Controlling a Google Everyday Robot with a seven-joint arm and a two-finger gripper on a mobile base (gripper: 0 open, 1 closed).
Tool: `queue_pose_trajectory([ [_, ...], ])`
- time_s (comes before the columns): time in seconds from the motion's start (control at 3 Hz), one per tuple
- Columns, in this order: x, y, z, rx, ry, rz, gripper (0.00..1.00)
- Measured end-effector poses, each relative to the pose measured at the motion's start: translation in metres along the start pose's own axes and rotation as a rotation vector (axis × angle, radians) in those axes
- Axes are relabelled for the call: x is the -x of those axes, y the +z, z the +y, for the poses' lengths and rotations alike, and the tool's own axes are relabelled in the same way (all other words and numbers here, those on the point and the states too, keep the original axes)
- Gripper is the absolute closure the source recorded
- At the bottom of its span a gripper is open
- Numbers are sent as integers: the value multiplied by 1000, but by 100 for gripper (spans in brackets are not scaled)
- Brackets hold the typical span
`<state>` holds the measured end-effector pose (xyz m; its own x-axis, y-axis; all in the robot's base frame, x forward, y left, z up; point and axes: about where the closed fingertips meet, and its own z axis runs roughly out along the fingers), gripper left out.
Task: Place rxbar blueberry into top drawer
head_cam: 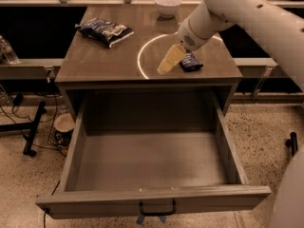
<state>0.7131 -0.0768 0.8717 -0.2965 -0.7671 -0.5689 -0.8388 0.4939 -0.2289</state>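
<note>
The rxbar blueberry [191, 62], a small dark navy wrapper with white lettering, lies flat on the counter top near its right front corner. My gripper [167, 63] hangs just left of the bar, its cream fingers pointing down-left over the counter, close to the bar and holding nothing that I can see. The top drawer [151, 201] is pulled fully open below the counter, its black handle [157, 209] at the front. The inside of the drawer is bare.
A crinkled blue-and-white snack bag [106, 31] lies at the counter's back left. A white bowl [168, 5] stands at the back centre. A bright ring of light [147, 56] shows on the counter top. Cables and a stand sit on the floor at left.
</note>
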Motion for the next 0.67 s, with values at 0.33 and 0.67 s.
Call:
queue_pose_trajectory([
  [0.33, -18, 12, -30, -49, 82, -14, 3],
  [0.67, -37, 14, -45, -78, 151, 1, 34],
])
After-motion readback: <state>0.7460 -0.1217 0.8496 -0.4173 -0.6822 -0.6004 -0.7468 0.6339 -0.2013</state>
